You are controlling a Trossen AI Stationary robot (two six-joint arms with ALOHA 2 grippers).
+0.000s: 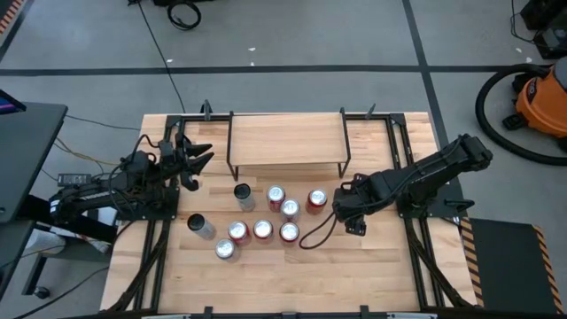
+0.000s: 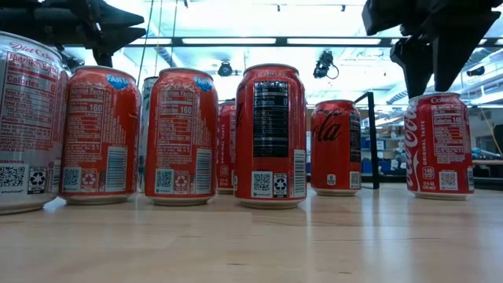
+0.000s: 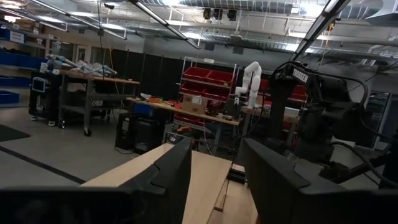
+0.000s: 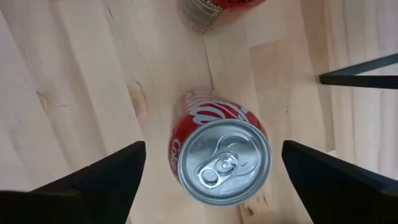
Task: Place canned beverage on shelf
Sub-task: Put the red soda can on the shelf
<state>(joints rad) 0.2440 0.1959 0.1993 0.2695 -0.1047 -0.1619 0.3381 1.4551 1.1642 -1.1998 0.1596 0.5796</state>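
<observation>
Item, approach step: we are hovering the right gripper (image 4: 211, 171), jaws wide and empty, over the Coke can (image 4: 221, 158) standing before the shelf (image 1: 285, 139); next, lowering and closing.

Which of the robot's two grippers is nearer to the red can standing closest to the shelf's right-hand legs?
The right. The right gripper is open, directly beside and above that red can, fingers either side of it in its wrist view. The left gripper is raised far across the table, beyond the shelf's left end.
</observation>
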